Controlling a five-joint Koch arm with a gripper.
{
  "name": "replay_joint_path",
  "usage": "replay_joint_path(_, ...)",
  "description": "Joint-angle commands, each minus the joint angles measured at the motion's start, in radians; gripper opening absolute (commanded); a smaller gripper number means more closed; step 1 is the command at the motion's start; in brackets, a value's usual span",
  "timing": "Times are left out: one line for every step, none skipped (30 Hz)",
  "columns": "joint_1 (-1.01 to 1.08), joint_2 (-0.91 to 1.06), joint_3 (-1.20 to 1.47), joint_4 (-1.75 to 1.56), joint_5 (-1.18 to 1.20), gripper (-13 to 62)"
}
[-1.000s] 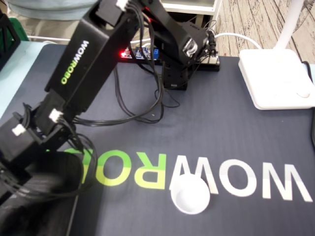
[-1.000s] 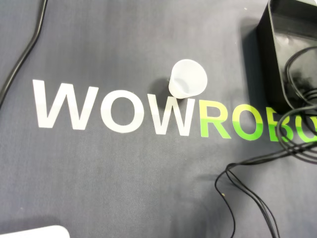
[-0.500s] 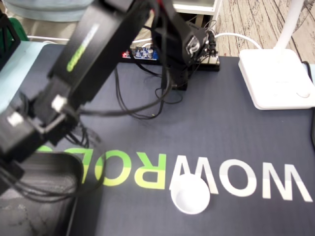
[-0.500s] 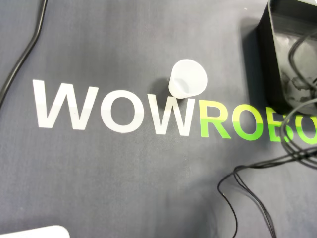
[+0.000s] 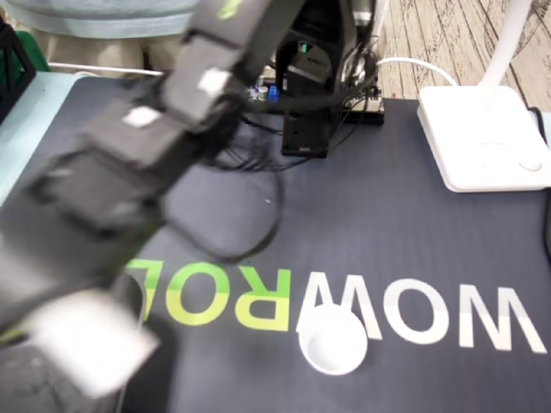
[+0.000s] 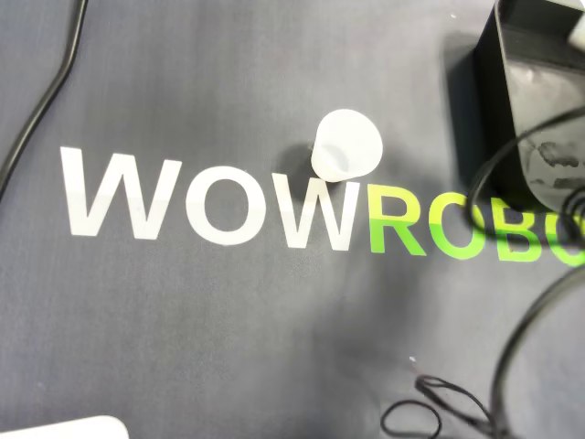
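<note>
- On the dark mat (image 5: 387, 215), a white cup (image 5: 332, 341) is seen upright against the white "W" of the lettering (image 6: 210, 197), apart from the gripper.
- At lower left of the fixed view, the gripper (image 5: 82, 344) is blurred over the black bin (image 6: 494, 119); how the jaws stand cannot be told.
- Cables (image 6: 521, 302) are looped beside the bin.

"WOWROBO" on the dark mat (image 6: 228, 347)

- One arm (image 5: 185, 112), blurred.
- Two white cups (image 5: 332, 341).
- One black box (image 6: 498, 119).
- One white lamp (image 5: 478, 133).
- One printed mat (image 5: 405, 232).
- Several cables (image 6: 37, 119), too tangled to count exactly.
</note>
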Motion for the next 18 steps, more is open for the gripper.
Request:
replay_joint_path(-0.075, 0.118, 0.031, -0.028, -0.152, 2.9)
replay_joint_path(-0.115, 0.15, 0.075, -0.028, -0.196, 2.9)
replay_joint_path(-0.158, 0.179, 0.115, -0.028, -0.244, 2.9)
replay_joint_path(-0.204, 0.202, 0.152, -0.029, -0.304, 2.9)
replay_joint_path(-0.247, 0.221, 0.179, -0.029, -0.36, 2.9)
replay_joint_path(-0.29, 0.235, 0.196, -0.029, -0.41, 2.9)
replay_joint_path(-0.327, 0.244, 0.212, -0.031, -0.465, 2.9)
replay_joint_path(-0.362, 0.247, 0.219, -0.035, -0.518, 2.9)
replay_joint_path(-0.394, 0.247, 0.224, -0.043, -0.575, 2.9)
replay_joint_path(-0.42, 0.247, 0.224, -0.044, -0.64, 2.9)
replay_joint_path(-0.443, 0.247, 0.224, -0.055, -0.701, 2.9)
replay_joint_path(-0.465, 0.245, 0.222, -0.055, -0.755, 2.8)
replay_joint_path(-0.48, 0.242, 0.221, -0.055, -0.813, 2.9)
replay_joint_path(-0.492, 0.239, 0.221, -0.055, -0.867, 2.9)
replay_joint_path(-0.505, 0.236, 0.219, -0.055, -0.913, 2.9)
replay_joint_path(-0.511, 0.236, 0.222, -0.054, -0.962, 2.9)
replay_joint_path(-0.515, 0.235, 0.224, -0.052, -1.008, 2.9)
replay_joint_path(-0.517, 0.232, 0.229, -0.052, -1.055, 2.9)
